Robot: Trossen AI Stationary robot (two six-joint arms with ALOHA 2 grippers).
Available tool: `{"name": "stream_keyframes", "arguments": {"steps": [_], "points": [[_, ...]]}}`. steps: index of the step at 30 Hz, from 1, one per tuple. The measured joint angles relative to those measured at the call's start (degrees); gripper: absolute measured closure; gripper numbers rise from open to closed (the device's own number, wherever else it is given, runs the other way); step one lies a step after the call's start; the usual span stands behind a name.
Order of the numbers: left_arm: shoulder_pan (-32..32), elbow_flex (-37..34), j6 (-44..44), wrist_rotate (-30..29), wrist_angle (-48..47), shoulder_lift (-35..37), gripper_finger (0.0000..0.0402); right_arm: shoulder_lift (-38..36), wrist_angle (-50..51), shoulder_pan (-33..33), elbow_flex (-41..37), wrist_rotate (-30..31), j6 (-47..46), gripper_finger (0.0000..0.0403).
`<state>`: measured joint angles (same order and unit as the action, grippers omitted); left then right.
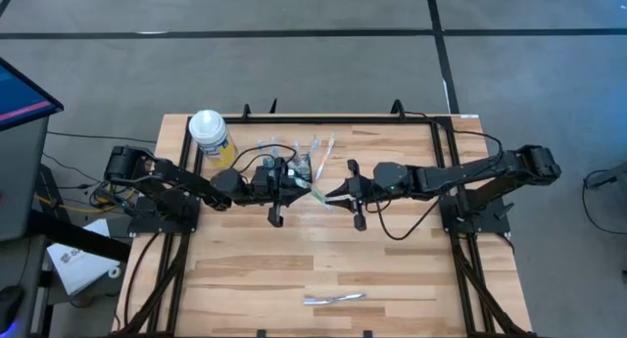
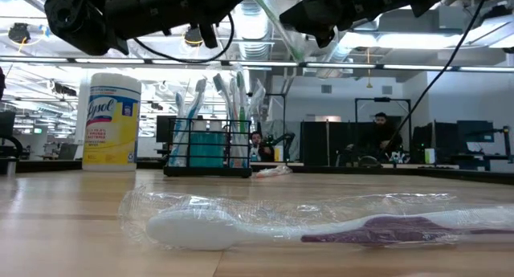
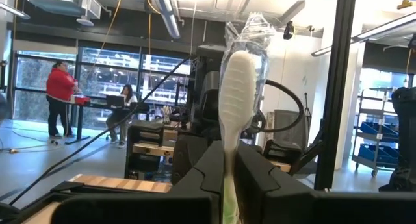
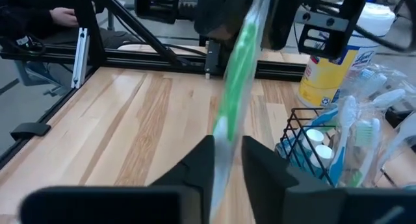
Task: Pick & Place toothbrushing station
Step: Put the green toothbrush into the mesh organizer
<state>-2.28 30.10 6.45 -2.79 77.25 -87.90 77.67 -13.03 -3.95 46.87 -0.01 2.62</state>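
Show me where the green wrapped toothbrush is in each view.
High: green toothbrush mid-table, between both arms.
Low: upper centre, slanting above the caddy.
Left wrist: centre, head up between the jaws.
Right wrist: centre, slanting up from the jaws.
Landmark: yellow canister, beside the caddy; not in left wrist view.

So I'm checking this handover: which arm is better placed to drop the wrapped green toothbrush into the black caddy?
Probably the left. Its gripper is shut on the wrapped green toothbrush and hangs right beside the caddy. The right gripper, farther from the caddy, has its jaws slightly parted around the brush's other end.
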Motion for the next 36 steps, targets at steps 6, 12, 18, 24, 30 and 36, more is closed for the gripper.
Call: {"name": "stream_keyframes", "arguments": {"steps": [6, 12, 18, 24, 30, 36], "points": [[0.0, -0.01, 0.01, -0.28, -10.47, 5.93, 0.0396, 0.0, 0.15, -0.02, 0.0, 0.0, 0.39, 0.0294], [-1.23, -0.02, 0.02, -5.31, -25.46, 14.23, 0.0396, 0.0, 0.11, -0.04, 0.0, 0.0, 0.39, 0.0276], [-3.03, -0.03, -0.11, -12.49, -35.7, 21.59, 0.0396, 0.0, 0.36, -0.04, 0.0, 0.0, 0.39, 0.0274], [-3.48, -0.03, 0.86, -16.97, -44.5, 27.39, 0.0396, 0.0, 0.43, -0.13, 0.0, 0.0, 0.39, 0.0277], [-3.45, -0.03, 3.11, -20.06, -52.1, 31.49, 0.0396, 0.0, 0.54, -0.15, 0.0, 0.0, 0.38, 0.0274], [-3.45, -0.03, 4.35, -23.83, -57.83, 34.69, 0.0396, 0.0, 0.57, -0.13, 0.0, 0.0, 0.39, 0.0274]]}}
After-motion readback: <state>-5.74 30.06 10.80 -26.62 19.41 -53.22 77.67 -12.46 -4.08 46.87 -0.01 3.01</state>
